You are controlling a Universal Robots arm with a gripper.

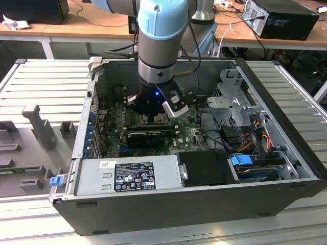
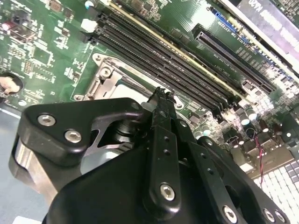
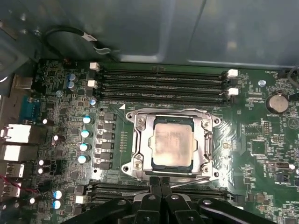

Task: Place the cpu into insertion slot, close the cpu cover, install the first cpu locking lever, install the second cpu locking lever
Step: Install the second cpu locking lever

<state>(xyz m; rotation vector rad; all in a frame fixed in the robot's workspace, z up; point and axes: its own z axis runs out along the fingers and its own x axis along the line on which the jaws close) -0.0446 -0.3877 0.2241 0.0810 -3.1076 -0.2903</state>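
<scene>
In the first wrist view the cpu [image 3: 172,145], a tan-grey square chip, lies in the insertion slot [image 3: 210,122] on the green motherboard. The cpu cover [image 3: 140,140], a silvery frame, lies flat over it with the chip showing through its window. My gripper [image 3: 161,181] is shut, its two black fingers pressed together just at the socket's edge, where a thin metal lever rod [image 3: 196,182] runs. The second wrist view shows the fingertips [image 2: 162,96] right beside the socket frame [image 2: 103,81]. In the exterior view the gripper [image 1: 153,115] reaches down inside the computer case.
Long black memory slots [image 3: 161,84] run along the socket's far side. A coin battery [image 3: 276,103] and capacitors [image 3: 85,133] stand nearby. The case walls [image 1: 286,102], power supply [image 1: 127,176], drive cage [image 1: 232,102] and cables [image 1: 255,135] surround the arm.
</scene>
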